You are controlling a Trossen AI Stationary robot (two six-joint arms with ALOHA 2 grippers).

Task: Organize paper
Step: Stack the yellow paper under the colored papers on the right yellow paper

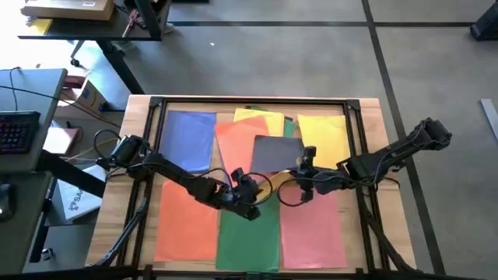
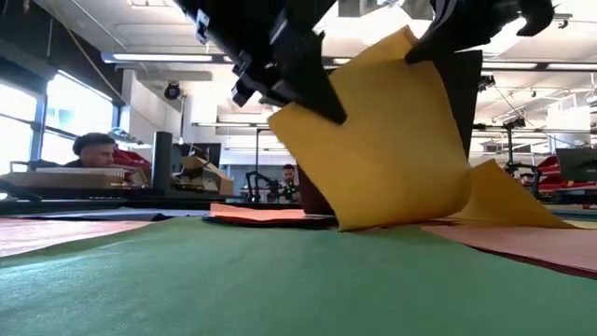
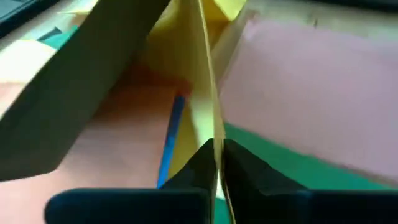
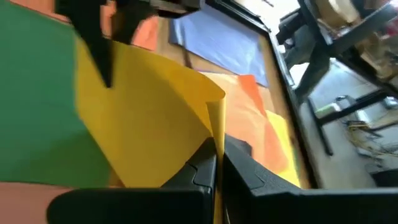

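A yellow sheet of paper (image 2: pixel 392 140) stands bowed over the middle of the table, held between my two grippers. My left gripper (image 1: pixel 249 205) is shut on one end of it and my right gripper (image 1: pixel 300 187) on the other. Flat on the table lie other sheets: blue (image 1: pixel 187 136), orange (image 1: pixel 241 144), dark grey (image 1: pixel 276 152) and yellow (image 1: pixel 323 136) at the far side. Orange (image 1: pixel 187 222), green (image 1: pixel 249 233) and pink (image 1: pixel 311 225) lie at the near side. My left gripper pinches the yellow sheet's upper edge (image 3: pixel 211 134) between its two fingers, a single layer seen edge-on. The sheet curves away below the fingers. My right gripper pinches the sheet's other upper corner (image 4: pixel 216 124) between its two fingers. The sheet hangs bowed, and its lower part (image 2: pixel 373 219) rests on the table.
A dark frame (image 1: pixel 159 140) borders the sheets on the wooden table. Cables loop beside both grippers (image 1: pixel 268 187). A desk with a keyboard (image 1: pixel 19 128) stands off the table's left side.
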